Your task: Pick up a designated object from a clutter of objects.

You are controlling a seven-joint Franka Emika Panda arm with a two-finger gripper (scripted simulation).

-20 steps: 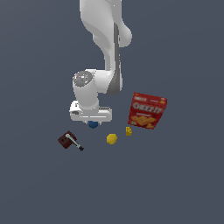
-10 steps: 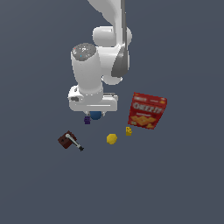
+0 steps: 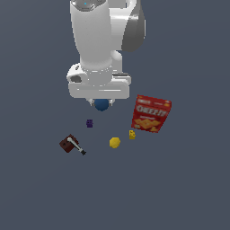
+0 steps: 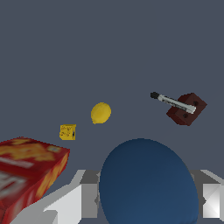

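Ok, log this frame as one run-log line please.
phase: lift | gripper: shut on blue ball, raised off floor | left below: purple block, yellow lemon, red box

The white arm hung straight down, its wrist well above the worktop [image 3: 188, 188]. The end effector [image 3: 102, 102] pointed downward, and its fingers [image 4: 74, 202] were closed around the ball [image 4: 148, 183].
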